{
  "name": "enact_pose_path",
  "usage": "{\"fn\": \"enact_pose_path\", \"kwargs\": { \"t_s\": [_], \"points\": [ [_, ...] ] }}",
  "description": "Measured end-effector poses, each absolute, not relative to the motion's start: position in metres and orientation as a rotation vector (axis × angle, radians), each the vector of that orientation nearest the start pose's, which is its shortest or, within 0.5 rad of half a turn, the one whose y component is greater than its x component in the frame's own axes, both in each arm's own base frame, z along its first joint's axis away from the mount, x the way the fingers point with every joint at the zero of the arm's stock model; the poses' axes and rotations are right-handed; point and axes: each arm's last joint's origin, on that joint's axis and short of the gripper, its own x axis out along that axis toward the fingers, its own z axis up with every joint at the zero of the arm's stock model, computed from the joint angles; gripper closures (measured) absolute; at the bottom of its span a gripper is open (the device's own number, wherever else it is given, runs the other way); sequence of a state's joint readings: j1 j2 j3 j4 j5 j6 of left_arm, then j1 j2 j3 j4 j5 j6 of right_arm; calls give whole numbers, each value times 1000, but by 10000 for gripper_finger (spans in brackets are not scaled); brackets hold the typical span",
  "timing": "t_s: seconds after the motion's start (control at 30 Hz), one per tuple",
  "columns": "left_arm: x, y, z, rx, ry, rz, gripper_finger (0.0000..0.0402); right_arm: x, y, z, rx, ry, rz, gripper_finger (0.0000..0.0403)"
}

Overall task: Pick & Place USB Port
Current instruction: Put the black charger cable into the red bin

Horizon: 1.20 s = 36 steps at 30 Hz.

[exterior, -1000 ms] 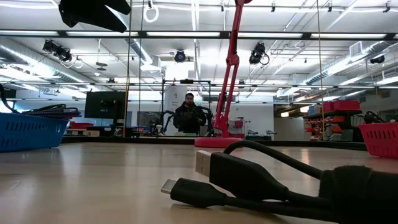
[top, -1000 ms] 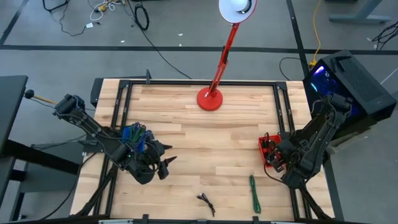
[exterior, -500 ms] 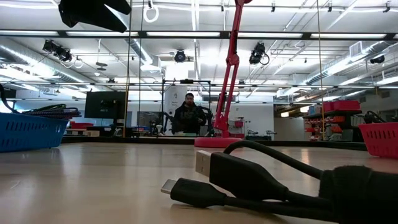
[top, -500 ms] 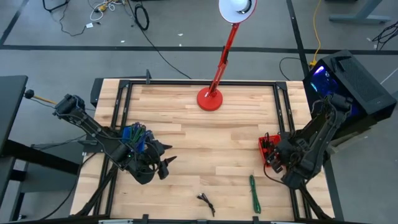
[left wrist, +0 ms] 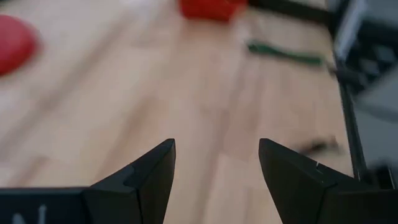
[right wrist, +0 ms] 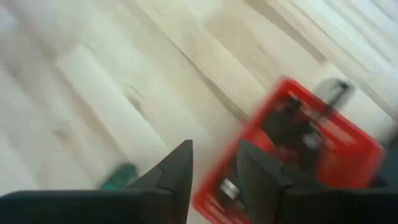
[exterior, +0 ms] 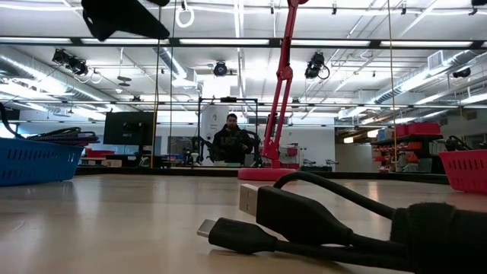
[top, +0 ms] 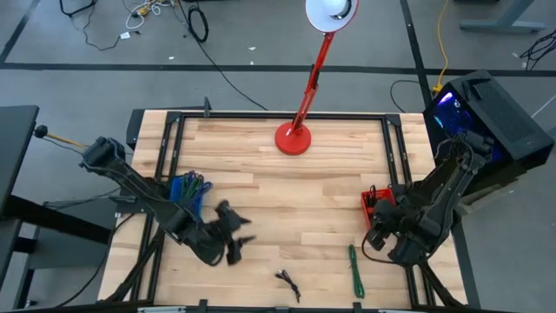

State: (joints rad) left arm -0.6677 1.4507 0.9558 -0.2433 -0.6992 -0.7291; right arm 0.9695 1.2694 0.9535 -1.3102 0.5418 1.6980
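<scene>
A wooden worktop point(top: 261, 191) seen from above, with two dark robot arms, one at each side.

Two loose cables lie near the front edge. A small black USB cable point(top: 287, 281) sits just right of the middle of that edge, bunched up, its long axis running diagonally from back-left to front-right. In the low view its two plugs show close up: a flat metal USB plug point(exterior: 249, 199) and a smaller plug point(exterior: 207, 227) below it, both pointing toward the worktop's left side. A green cable point(top: 354, 269) lies to its right, well apart from it, stretched nearly straight from back to front.

There are two baskets. A blue basket point(top: 186, 190) with cables in it stands near the left edge; a red basket point(top: 375, 207) with dark cables in it stands near the right edge. One red desk lamp has its round base point(top: 294, 138) at the middle of the back edge.

The left gripper point(top: 236, 239) hovers right of the blue basket, toward the front-left area, fingers spread wide and holding nothing. The right gripper point(right wrist: 212, 163) hangs at the red basket's front side, near the right edge; its fingers stand a little apart with nothing between them.

One person point(exterior: 231, 141) stands far back in the room.
</scene>
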Motion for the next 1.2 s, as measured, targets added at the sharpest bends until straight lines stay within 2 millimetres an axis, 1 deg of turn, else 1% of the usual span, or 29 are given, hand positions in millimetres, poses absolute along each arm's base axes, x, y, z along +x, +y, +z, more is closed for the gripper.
{"fn": "enact_pose_path", "kwargs": {
  "t_s": [0.13, 0.2, 0.33, 0.43, 0.6, 0.8, 0.93, 1.07, 1.2],
  "points": [
    [267, -185, 211, -157, 610, 70, 165, 134, 153, 246, 368, 842, -538, 280],
    [277, -192, 197, -145, 629, -2, 165, 142, 157, 249, 359, 761, -483, 280],
    [293, -202, 179, -125, 570, -83, 165, 157, 166, 257, 299, 595, -393, 280],
    [300, -205, 170, -82, 541, -103, 165, 166, 169, 263, 248, 501, -363, 280],
    [306, -203, 152, -117, 580, -68, 165, 177, 169, 269, 241, 442, -348, 279],
    [313, -209, 121, -124, 629, -84, 165, 181, 166, 270, 243, 447, -354, 279],
    [325, -217, 116, -135, 642, -127, 165, 181, 166, 270, 243, 447, -354, 279],
    [333, -222, 122, -97, 613, -153, 165, 181, 166, 270, 242, 447, -354, 279],
    [331, -223, 120, -97, 637, -155, 165, 181, 166, 269, 243, 454, -349, 279]
  ]
}}
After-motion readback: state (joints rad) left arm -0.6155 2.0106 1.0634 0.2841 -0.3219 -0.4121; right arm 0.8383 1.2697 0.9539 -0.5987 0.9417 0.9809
